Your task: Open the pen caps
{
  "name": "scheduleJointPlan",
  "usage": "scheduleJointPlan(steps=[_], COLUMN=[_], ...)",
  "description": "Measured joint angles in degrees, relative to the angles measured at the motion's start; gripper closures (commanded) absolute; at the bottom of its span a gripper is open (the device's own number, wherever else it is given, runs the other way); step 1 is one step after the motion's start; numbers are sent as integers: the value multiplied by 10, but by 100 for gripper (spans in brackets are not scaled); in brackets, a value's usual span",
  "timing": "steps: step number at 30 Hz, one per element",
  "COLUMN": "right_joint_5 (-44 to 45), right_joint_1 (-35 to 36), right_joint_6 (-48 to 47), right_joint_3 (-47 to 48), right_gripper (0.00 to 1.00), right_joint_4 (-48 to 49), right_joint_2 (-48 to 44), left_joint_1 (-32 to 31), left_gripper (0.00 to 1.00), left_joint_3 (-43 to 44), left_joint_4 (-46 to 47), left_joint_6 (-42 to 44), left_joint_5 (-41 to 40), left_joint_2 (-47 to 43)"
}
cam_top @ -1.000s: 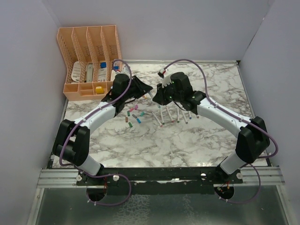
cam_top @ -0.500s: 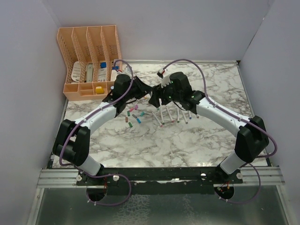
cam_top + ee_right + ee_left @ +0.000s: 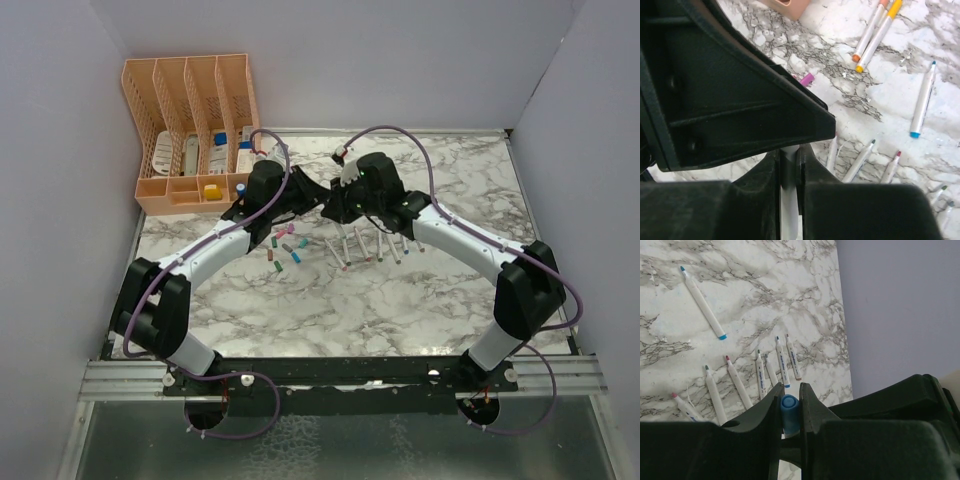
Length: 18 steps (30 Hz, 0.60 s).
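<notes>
**Q:** How far along is the uncapping?

**A:** Well advanced, it seems. Loose caps (image 3: 285,245) litter the centre of the frame beside a row of uncapped pens (image 3: 370,243). At upper centre, the left hand (image 3: 789,395) is clamped on a blue cap (image 3: 789,415) and the right hand (image 3: 788,160) on a white pen barrel (image 3: 788,200). The orange and yellow pens (image 3: 879,36) appear capped.

**Q:** And the setting?

**A:** A marble-patterned counter (image 3: 400,300) with pale walls (image 3: 350,60) around it and a peach desk organiser (image 3: 190,110) at upper left.
</notes>
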Motion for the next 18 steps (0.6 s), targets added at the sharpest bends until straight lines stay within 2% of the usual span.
scheduleJointPlan(steps=[10, 15, 18], right_joint_5=[1, 13, 8], right_joint_1=[0, -3, -2], right_joint_6=[8, 14, 17], right_joint_3=[-2, -56, -118], right_gripper=[99, 99, 98], right_joint_4=[7, 51, 12], right_joint_2=[-2, -43, -96], left_joint_1=[6, 8, 49], left_gripper=[100, 100, 100], left_joint_3=[22, 78, 137], left_joint_4=[-37, -76, -71], left_joint_6=[17, 26, 39], left_joint_5=[-17, -1, -42], left_joint_2=[-3, 23, 64])
